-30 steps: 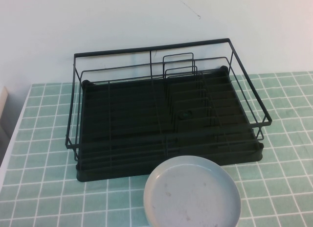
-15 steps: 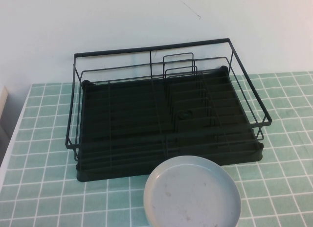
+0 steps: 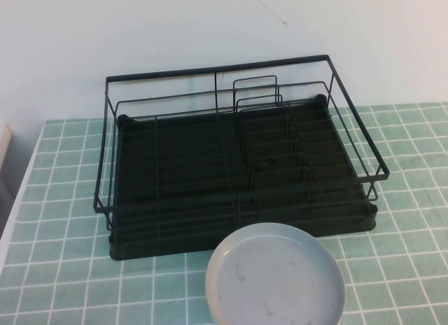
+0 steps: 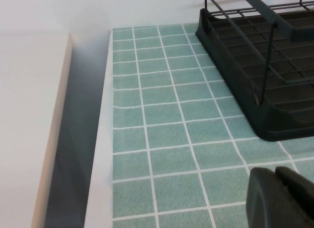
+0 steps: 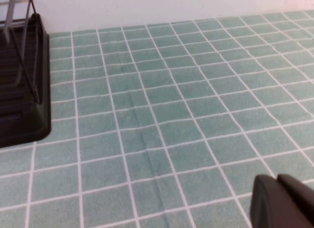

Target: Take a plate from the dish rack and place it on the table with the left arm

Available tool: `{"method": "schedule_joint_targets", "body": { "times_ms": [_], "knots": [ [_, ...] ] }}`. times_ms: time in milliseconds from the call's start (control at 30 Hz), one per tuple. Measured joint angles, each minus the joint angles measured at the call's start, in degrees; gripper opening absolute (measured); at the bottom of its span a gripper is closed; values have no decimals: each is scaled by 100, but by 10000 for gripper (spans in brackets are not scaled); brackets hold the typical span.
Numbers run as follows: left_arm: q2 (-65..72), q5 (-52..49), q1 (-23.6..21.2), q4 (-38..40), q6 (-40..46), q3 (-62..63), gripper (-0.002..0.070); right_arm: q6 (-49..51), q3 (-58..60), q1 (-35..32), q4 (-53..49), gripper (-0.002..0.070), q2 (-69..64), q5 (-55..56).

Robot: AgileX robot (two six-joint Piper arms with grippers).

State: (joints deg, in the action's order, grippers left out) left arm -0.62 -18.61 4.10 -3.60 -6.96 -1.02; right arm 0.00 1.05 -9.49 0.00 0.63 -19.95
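Pale grey plate (image 3: 274, 277) lying flat on the green tiled table (image 3: 56, 199), just in front of the black dish rack (image 3: 238, 153), left gripper (image 4: 282, 196) being held low beside the rack's corner, right gripper (image 5: 284, 201) over bare tiles off the rack's other side, jaws of both pressed together.

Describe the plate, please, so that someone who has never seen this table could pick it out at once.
Start from the large black wire dish rack on the green tiled table. Directly at its near edge, flat on the tiles, lies the plate. It is round and pale grey with faint dark scuffs, the only dish in sight. The left gripper and right gripper, both shut, hover over bare tiles at either side.
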Motion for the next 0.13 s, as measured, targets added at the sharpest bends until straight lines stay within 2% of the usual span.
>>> {"method": "schedule_joint_targets", "body": {
  "times_ms": [133],
  "knots": [
    [0, 0, 0, 0, 0, 0, -2, 0, 0, 0, 0, -2, 0, 0]
  ]
}}
